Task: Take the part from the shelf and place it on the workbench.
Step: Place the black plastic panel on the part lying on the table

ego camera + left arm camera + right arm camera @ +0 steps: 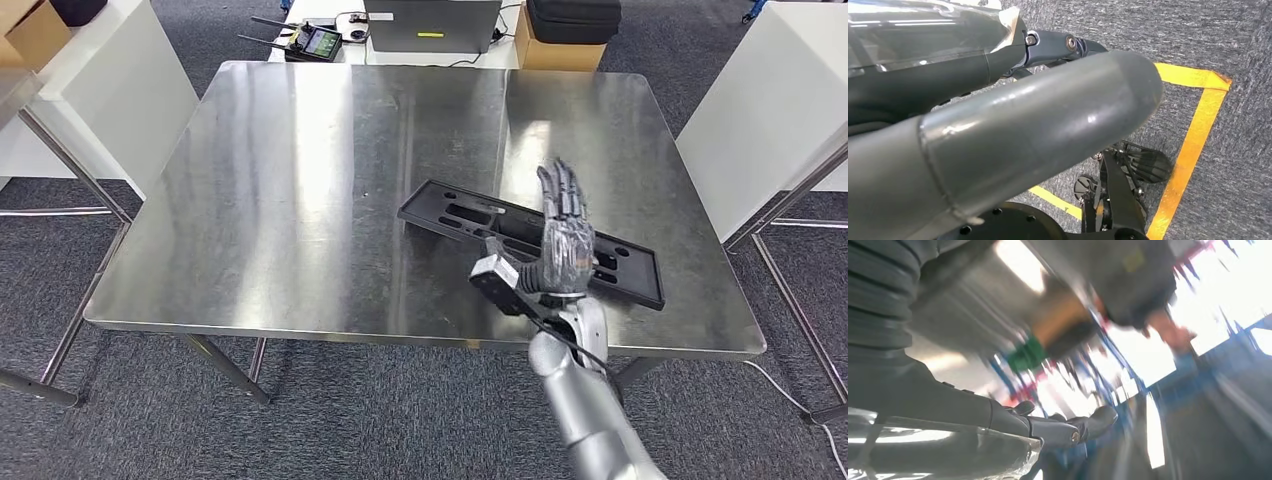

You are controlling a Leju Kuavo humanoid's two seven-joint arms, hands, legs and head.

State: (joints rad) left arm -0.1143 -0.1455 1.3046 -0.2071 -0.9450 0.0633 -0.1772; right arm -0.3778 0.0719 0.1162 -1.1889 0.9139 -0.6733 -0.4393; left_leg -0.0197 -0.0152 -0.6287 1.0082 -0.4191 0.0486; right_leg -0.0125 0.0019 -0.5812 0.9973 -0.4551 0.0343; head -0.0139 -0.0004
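One black part [530, 240] lies flat on the steel counter [300, 200], lower right of centre in the head view; the right hand [565, 235] stands above it, fingers [562, 190] straight and spread, gripping nothing. The placing looks done; a good finish, I judge, is to lift the hand straight up and draw it back without brushing the part, which sits near the counter's front edge. White tables stand at the upper left and right, a laptop [430, 25] and a handset [312, 42] at the top, grey carpet all round. In the left wrist view the left hand [1013, 135] hangs over carpet with yellow floor tape [1193, 145]; its fingers' state I cannot tell. The right wrist view is blurred; the fingers [1068, 430] reach out with nothing in them.
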